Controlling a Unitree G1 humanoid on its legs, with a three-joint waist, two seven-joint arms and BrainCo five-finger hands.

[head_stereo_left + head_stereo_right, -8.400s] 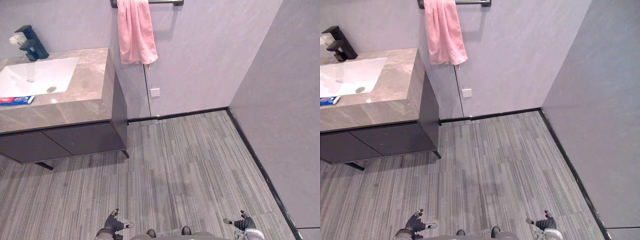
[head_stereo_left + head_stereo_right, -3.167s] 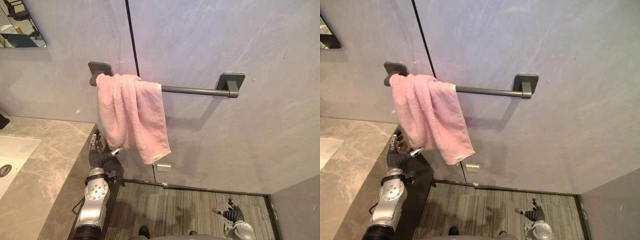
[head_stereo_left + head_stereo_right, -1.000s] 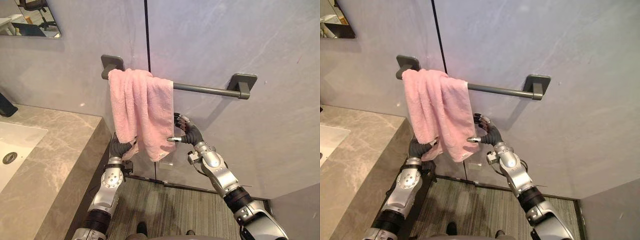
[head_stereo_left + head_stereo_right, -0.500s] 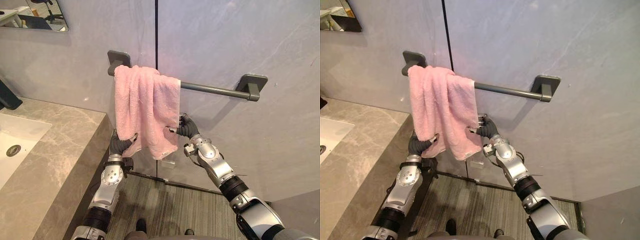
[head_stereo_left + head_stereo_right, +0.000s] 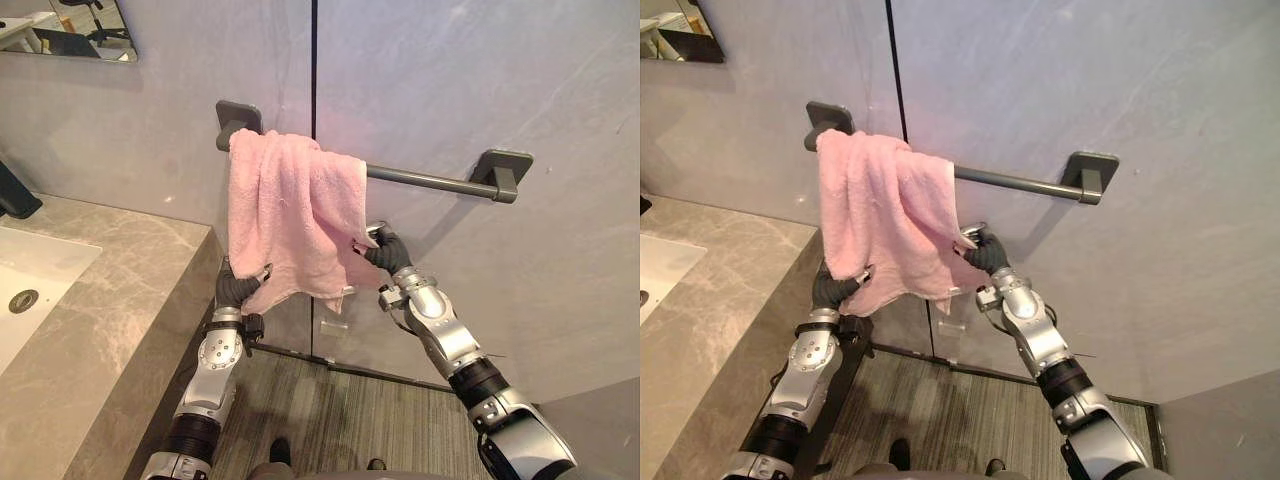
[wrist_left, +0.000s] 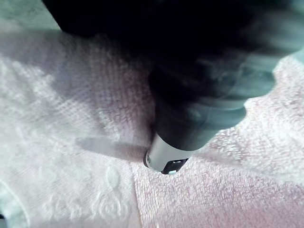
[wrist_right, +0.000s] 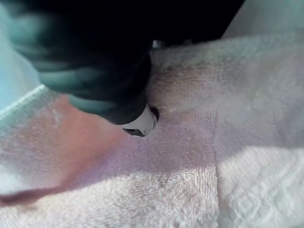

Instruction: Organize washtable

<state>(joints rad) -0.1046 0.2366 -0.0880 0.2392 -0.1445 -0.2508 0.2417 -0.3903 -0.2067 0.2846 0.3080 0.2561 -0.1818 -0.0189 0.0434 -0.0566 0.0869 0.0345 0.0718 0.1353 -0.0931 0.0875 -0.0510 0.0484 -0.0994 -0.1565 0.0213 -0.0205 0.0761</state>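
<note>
Pink towel (image 5: pixel 290 210) is hanging over the wall rail (image 5: pixel 430 181), bunched at its left end, above the desk (image 5: pixel 120 290) edge. Left hand (image 5: pixel 238 288) and right hand (image 5: pixel 388 252) are gripping its lower corners, fingers clamped on cloth.

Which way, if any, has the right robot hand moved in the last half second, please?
Yes: right robot hand, gripping the towel, shifted toward the rail's right bracket.

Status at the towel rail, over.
Left hand shut on pink towel, lower left corner. Right hand shut on its right edge. Towel draped over rail, bunched toward the left bracket. Nothing blocking.
</note>
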